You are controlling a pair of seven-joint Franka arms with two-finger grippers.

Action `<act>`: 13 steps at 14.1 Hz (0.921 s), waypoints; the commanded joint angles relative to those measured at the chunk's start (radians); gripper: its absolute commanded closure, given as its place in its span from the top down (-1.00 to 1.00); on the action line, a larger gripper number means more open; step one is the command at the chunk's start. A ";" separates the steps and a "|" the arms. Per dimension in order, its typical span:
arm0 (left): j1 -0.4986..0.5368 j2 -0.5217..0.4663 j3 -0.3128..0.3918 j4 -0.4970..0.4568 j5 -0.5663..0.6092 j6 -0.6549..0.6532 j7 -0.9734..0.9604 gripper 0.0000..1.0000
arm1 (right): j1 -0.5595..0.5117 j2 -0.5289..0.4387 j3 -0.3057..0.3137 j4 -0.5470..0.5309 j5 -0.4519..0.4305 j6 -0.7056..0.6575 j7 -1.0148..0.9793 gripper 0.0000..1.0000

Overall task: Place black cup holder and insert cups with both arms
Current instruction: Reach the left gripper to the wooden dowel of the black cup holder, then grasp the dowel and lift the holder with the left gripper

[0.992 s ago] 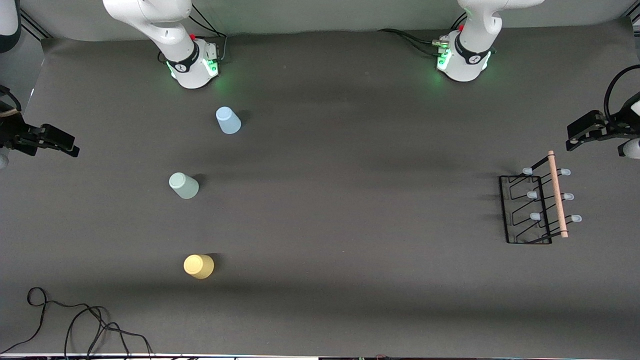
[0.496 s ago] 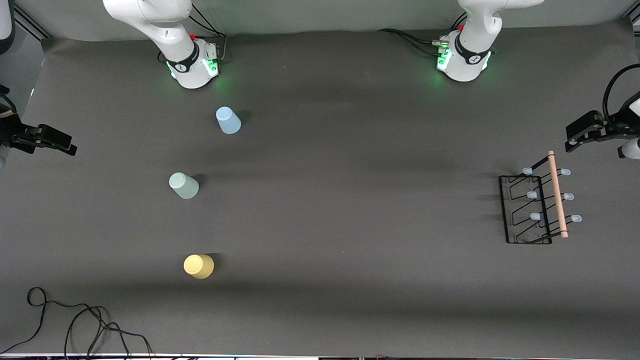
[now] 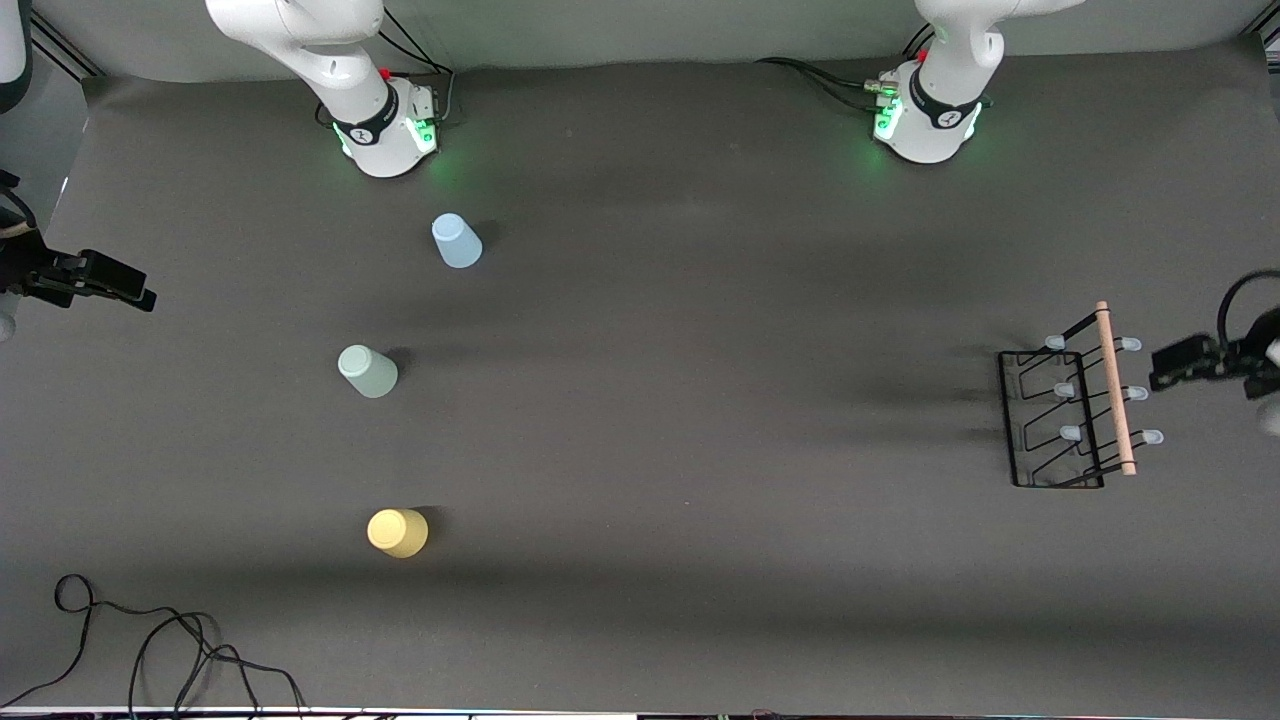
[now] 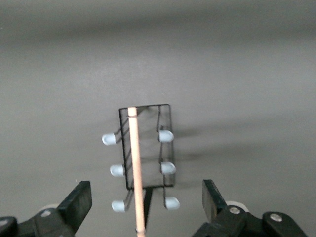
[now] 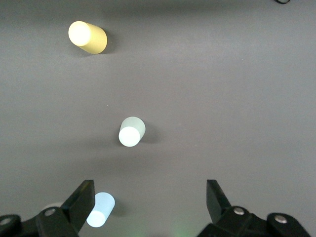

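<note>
The black cup holder point(image 3: 1075, 408) stands at the left arm's end of the table, wooden rod handle on top, pale-blue-tipped pegs out to both sides; it also shows in the left wrist view point(image 4: 143, 158). My left gripper point(image 3: 1165, 368) is open, up in the air beside the holder's handle; its fingertips point(image 4: 81, 197) flank the rod in the wrist view. Three cups stand upside down toward the right arm's end: light blue point(image 3: 456, 241), pale green point(image 3: 367, 371), yellow point(image 3: 397, 532). My right gripper point(image 3: 125, 290) is open at the table's edge, high above the cups point(image 5: 132, 132).
Black cables point(image 3: 150, 640) lie at the corner of the table nearest the front camera, at the right arm's end. The two arm bases point(image 3: 385, 125) glow green along the table's edge farthest from the front camera.
My left gripper has moved down beside the cup holder's handle. My right gripper has stayed nearly in place. The cups and the holder have not moved.
</note>
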 commanded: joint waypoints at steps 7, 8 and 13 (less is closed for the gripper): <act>0.075 0.004 -0.003 -0.343 0.012 0.256 0.103 0.26 | 0.002 0.006 -0.004 0.018 0.015 -0.016 -0.025 1.00; 0.081 0.004 -0.003 -0.366 0.012 0.270 0.109 0.26 | 0.002 0.006 -0.004 0.018 0.015 -0.016 -0.025 1.00; 0.071 -0.002 -0.004 -0.392 0.012 0.268 0.108 -1.00 | 0.002 0.005 -0.004 0.018 0.015 -0.016 -0.025 1.00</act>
